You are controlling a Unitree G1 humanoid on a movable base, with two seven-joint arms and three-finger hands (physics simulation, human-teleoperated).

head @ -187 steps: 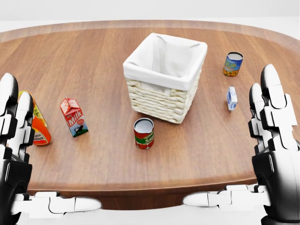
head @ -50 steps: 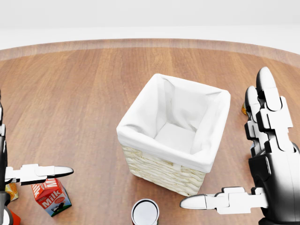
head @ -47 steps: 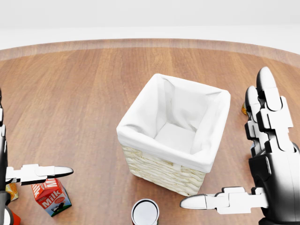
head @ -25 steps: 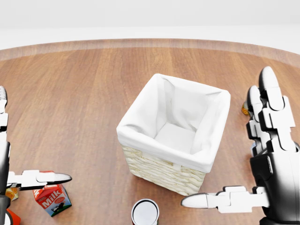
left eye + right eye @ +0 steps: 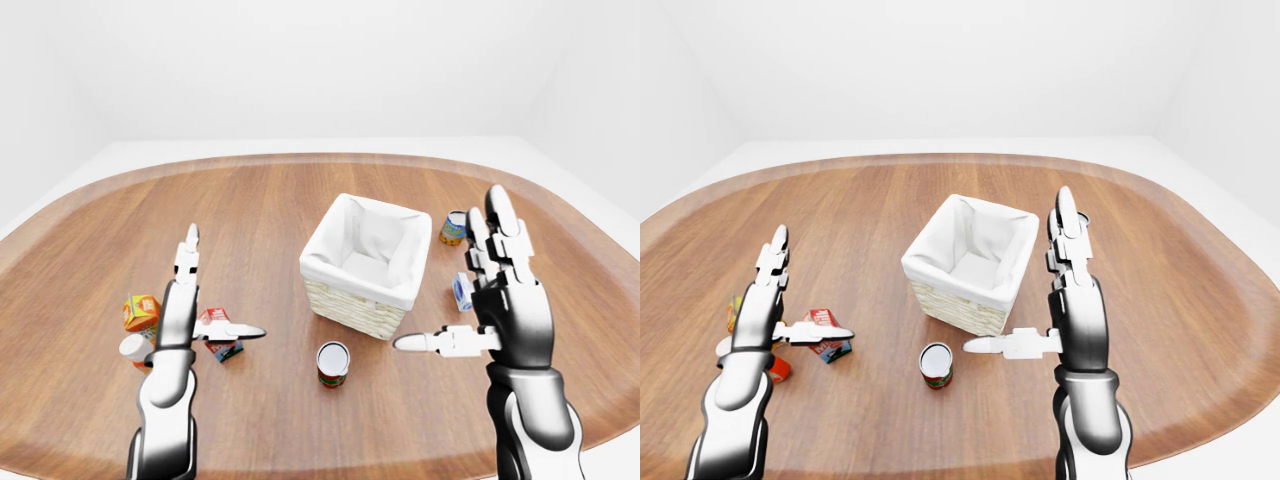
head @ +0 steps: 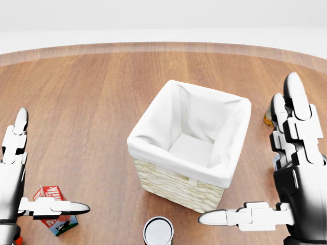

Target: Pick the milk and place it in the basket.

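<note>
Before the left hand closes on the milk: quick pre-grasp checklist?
1. Left hand open: ok, fingers spread, thumb out.
2. Milk carton reachable: ok, it stands upright on the table beside that hand's thumb.
3. Fingers around the carton: not ok, nothing closed on it yet.
4. Basket empty and upright: ok, only white liner shows.
5. Soup can off the carry path: cannot tell.
6. Right hand clear: ok, open, right of the basket.

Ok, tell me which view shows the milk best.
The head view: the milk is largest there and part of its label shows, though the left hand crosses it. In the left-eye and right-eye views it is small and the hand's thumb half covers it.
</note>
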